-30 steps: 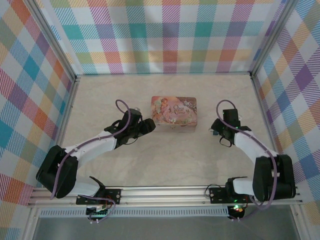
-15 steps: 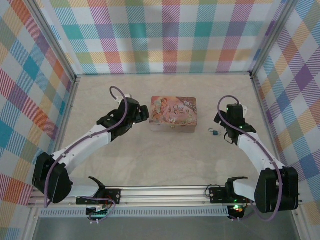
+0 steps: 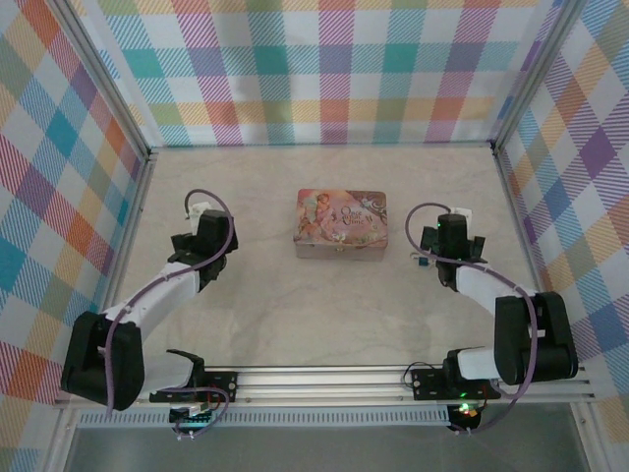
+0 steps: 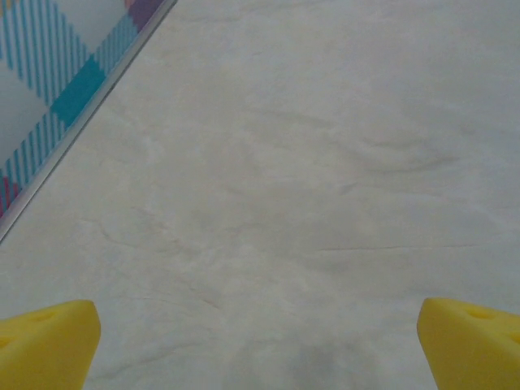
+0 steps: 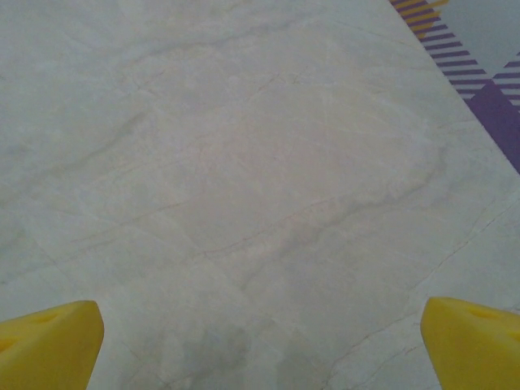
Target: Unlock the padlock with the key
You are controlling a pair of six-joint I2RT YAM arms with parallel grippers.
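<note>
In the top view, the padlock (image 3: 421,261) lies on the pale marbled table (image 3: 295,315) in the right half of the frame. It is a tiny bluish-dark speck to the right of the pink tin (image 3: 341,224) and apart from it. It sits just beside the wrist of the right arm (image 3: 462,270), on that wrist's frame-left side. It is too small to tell whether the two touch or how its shackle stands.

The tin rests near the centre of the frame, lid up. The left arm (image 3: 167,285) reaches up from the lower left, and its wrist stops well to the left of the tin.

In the left wrist view, the left gripper (image 4: 260,345) has its jaws spread wide. One yellow fingertip (image 4: 45,345) sits in the lower left corner and the other in the lower right, with bare table between them. A strip of plaid wall (image 4: 49,81) crosses the upper left.

In the right wrist view, the right gripper (image 5: 260,341) is spread just as wide. Its yellow tips are in the two bottom corners with bare table between, and it holds nothing.
</note>
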